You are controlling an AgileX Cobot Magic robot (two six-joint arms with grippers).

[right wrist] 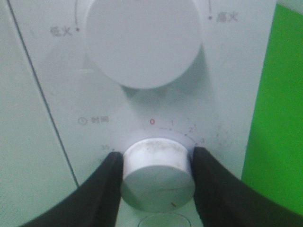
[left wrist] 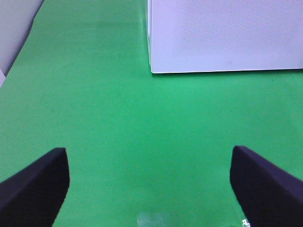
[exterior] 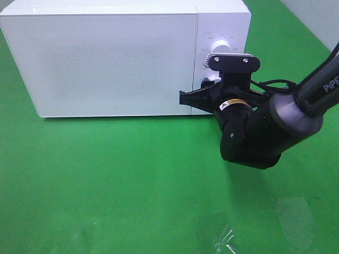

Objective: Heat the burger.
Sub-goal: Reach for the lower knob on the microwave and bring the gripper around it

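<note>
The burger is out of view; the white microwave [exterior: 116, 58] stands with its door closed. In the right wrist view my right gripper [right wrist: 157, 182] is shut on the lower white timer knob [right wrist: 157, 172], one black finger [right wrist: 106, 189] pressing each side. From above, this gripper [exterior: 212, 89] sits against the control panel at the microwave's right end, below the upper knob [exterior: 219, 46]. My left gripper [left wrist: 149, 189] is open over bare green cloth, nothing between its fingers [left wrist: 38, 184], with the microwave's lower corner [left wrist: 222, 33] ahead.
The larger upper knob [right wrist: 142, 40] sits just above the gripped one. A green cloth [exterior: 106, 180] covers the table in front of the microwave. A crumpled clear plastic sheet [exterior: 228, 238] lies near the front edge.
</note>
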